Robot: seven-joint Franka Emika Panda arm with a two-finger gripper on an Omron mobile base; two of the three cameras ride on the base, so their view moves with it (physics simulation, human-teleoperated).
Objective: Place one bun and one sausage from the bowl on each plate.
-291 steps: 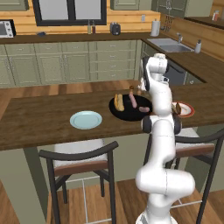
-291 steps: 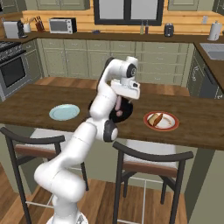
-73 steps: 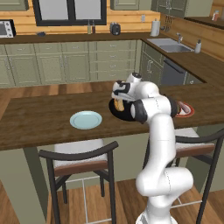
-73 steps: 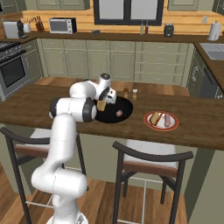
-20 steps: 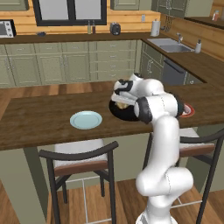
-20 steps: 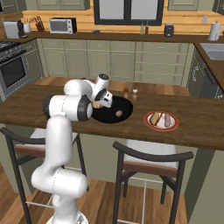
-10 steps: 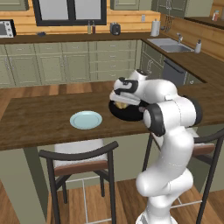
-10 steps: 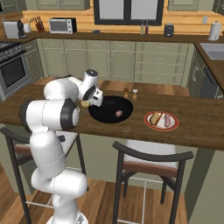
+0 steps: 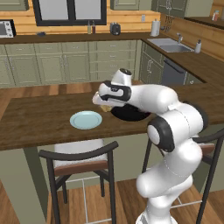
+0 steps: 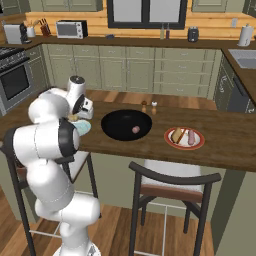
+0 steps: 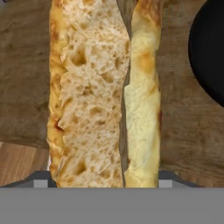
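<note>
Filling the jaws: split bun (image 11: 103, 92)

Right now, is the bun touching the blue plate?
Apart. The left base view shows the bun held at the tool, off the right edge of the blue plate, with bare counter between them.
</note>
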